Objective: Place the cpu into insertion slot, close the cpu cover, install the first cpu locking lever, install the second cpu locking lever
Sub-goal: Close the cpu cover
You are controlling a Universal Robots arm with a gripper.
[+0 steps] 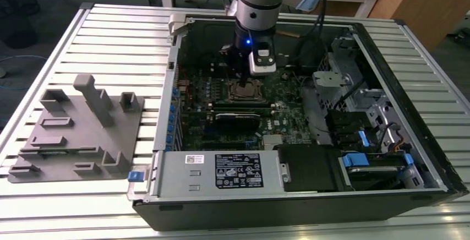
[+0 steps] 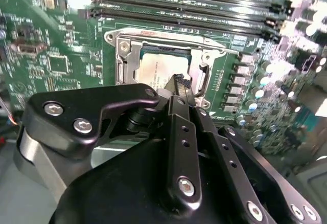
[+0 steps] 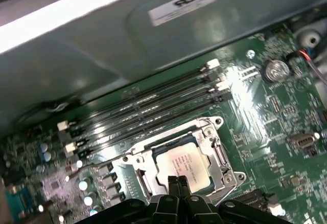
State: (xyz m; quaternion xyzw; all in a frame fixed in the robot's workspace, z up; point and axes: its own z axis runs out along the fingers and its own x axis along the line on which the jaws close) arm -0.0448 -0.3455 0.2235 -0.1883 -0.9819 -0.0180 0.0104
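The cpu (image 3: 183, 166) (image 2: 159, 68), a silver-grey square chip, lies flat in the insertion slot (image 1: 246, 92) on the green motherboard inside the open case. The silvery cpu cover (image 3: 214, 150) (image 2: 124, 55) lies down around the chip, its cut-out framing the metal top. A thin wire lever (image 2: 168, 34) runs along one side of the socket. My gripper (image 3: 178, 184) (image 2: 179, 84) (image 1: 245, 79) hangs straight over the socket, shut with nothing between its fingers, its tips at the chip's edge. Whether the tips touch the chip or cover I cannot tell.
Long black memory slots (image 3: 148, 109) (image 2: 189, 9) run beside the socket. The case's metal wall (image 3: 102, 45) rises close behind them. A drive cage (image 1: 345, 86) and power supply (image 1: 220, 171) crowd the case. A grey fixture block (image 1: 74, 130) stands on the slatted table at the exterior view's left.
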